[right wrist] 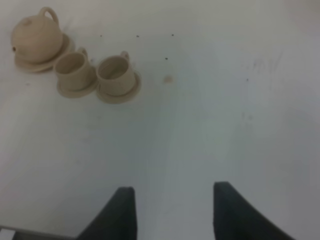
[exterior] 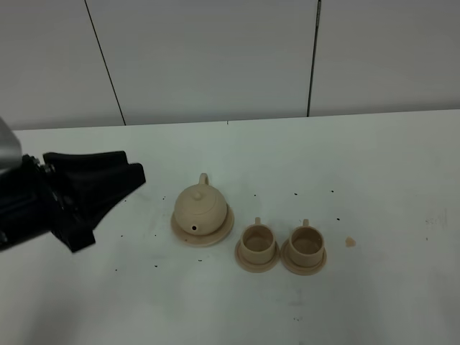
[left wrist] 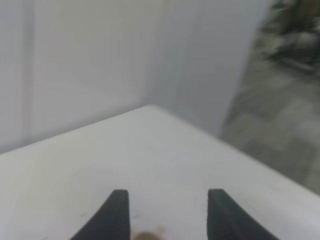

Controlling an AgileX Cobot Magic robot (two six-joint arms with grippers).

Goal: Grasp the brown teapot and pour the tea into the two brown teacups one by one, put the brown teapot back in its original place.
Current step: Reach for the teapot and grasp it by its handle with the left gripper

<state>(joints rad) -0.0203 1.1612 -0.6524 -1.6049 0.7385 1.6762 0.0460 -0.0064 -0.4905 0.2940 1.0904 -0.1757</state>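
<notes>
Worktop (exterior: pixel 374 172) white, with dark specks.

Nearest row: first teacup (exterior: pixel 257 243) sits just right of the brown teapot (exterior: pixel 200 208) and slightly nearer. The second teacup (exterior: pixel 306 243) is one place further right of the teapot. Both are upright on small saucers (exterior: pixel 257 267), handles to the far side. The saucer rims lie just beside each other; I cannot tell if they touch. A tan spot (exterior: pixel 350 242) lies rightmost from the teapot.

The teapot stands upright on its large saucer (exterior: pixel 224 228), lid on, spout near, handle far.

Left gripper (exterior: pixel 134 167) is left of the teapot, apart from it, jaws spread and empty.

Right gripper (right wrist: pixel 173 189) is well apart from the teapot, jaws spread, nothing between.

Wall (exterior: pixel 215 57) is beyond the teapot.
</notes>
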